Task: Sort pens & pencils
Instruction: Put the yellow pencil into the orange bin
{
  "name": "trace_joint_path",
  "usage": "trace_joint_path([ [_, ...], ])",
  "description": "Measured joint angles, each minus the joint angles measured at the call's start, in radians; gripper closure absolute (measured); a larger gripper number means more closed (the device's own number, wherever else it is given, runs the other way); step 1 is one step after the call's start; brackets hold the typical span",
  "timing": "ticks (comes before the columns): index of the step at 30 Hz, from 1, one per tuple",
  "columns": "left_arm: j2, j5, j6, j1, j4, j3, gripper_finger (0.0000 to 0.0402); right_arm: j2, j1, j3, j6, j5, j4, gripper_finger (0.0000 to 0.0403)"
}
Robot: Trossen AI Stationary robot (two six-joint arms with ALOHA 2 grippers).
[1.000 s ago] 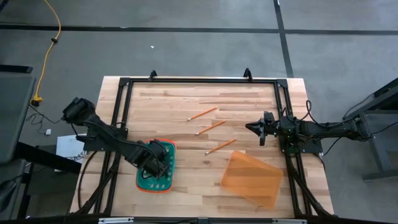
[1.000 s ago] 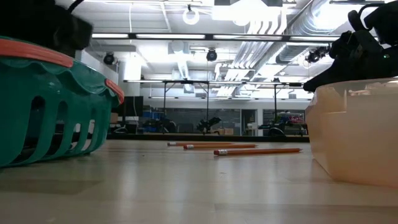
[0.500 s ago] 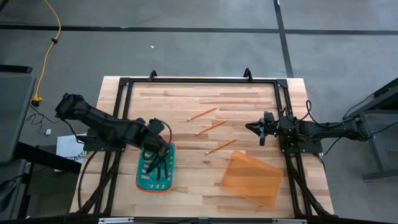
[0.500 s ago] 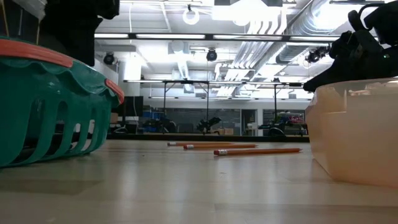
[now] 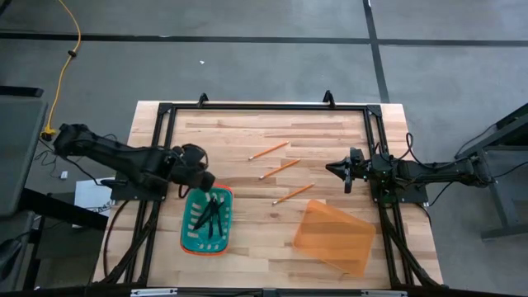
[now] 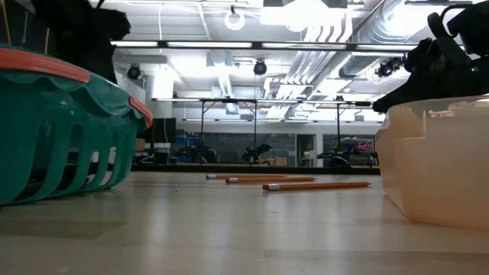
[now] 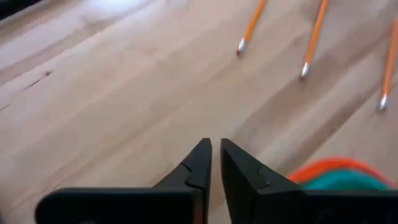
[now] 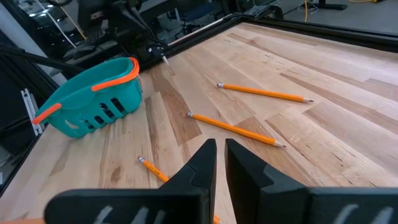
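Three orange-yellow pencils [image 5: 268,151] [image 5: 280,169] [image 5: 293,194] lie flat on the wooden table, spaced apart, mid-table. Dark pens [image 5: 209,216] lie inside the teal basket [image 5: 188,235] with an orange rim. My left gripper [image 5: 203,181] hovers shut just past the basket's far rim and holds nothing; in its wrist view the gripper [image 7: 215,148] is over bare wood, with the pencils [image 7: 252,25] ahead of it. My right gripper [image 5: 335,169] waits shut at the table's right, its wrist view [image 8: 219,149] looking toward the pencils [image 8: 236,127].
A clear orange bin [image 5: 334,238] stands near the front right, close to the nearest pencil. A black frame [image 5: 264,107] runs around the tabletop. Bare wood lies between the basket and the pencils.
My left gripper has risen out of the teal basket and drawn back toward the table's far edge, now just beyond the basket's rim. The dark pens stay behind, lying in the basket. The pencils have not moved.
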Motion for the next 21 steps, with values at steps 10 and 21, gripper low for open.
trace_joint_path([
  [10, -0.171, -0.074, 0.435, 0.034, 0.892, -0.359, 0.0399, 0.0, 0.0, 0.0, 0.0, 0.0, 0.0, 0.0378],
  [21, -0.295, 0.282, 0.754, 0.158, 1.335, -0.576, 0.04, 0.0, 0.0, 0.0, 0.0, 0.0, 0.0, 0.0378],
])
